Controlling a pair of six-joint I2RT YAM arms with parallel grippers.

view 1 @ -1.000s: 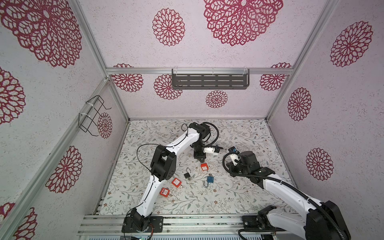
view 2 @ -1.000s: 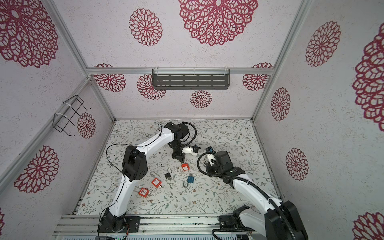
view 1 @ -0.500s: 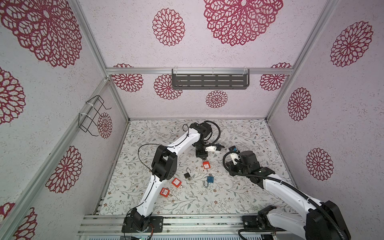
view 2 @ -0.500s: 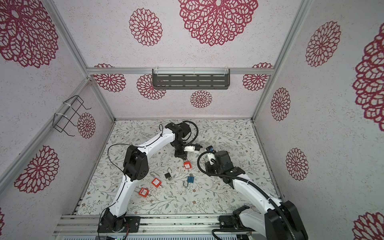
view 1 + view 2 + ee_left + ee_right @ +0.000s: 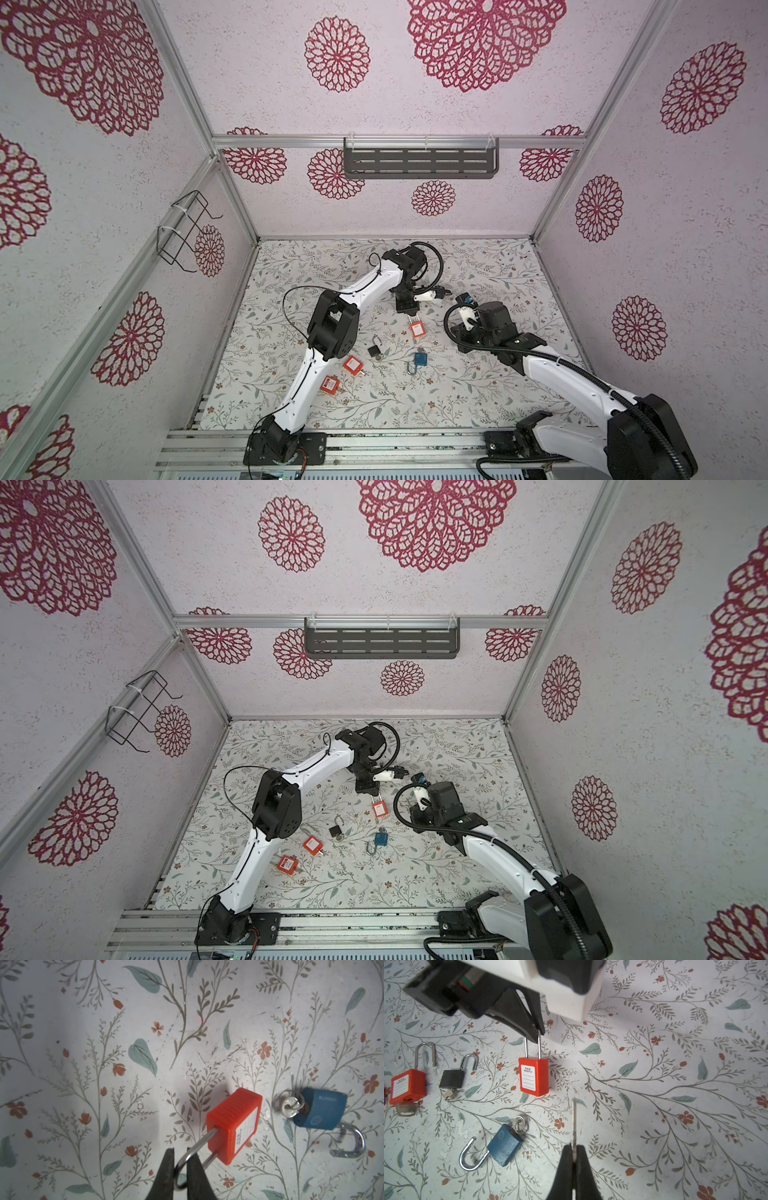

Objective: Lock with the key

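Two grippers, both loaded.
The left gripper [image 5: 538, 1034] pinches the steel shackle [image 5: 539, 1047] of the orange plastic padlock [image 5: 534, 1077], hanging body-down mid-table; just right, the right gripper [image 5: 574, 1147], pressed together on a flat silver key [image 5: 574, 1122], holds the blade tip near the lock's base, offset rightward.

A red body with a white label is shown on the central padlock [image 5: 534, 1077]; the key [image 5: 574, 1122] is silver. To the left, a black padlock [image 5: 451, 1078] and a second red padlock [image 5: 406, 1086] are seen, and nearer, a blue padlock [image 5: 504, 1150]. The table [image 5: 478, 374] is printed white with grey-green leaves and small red flowers.
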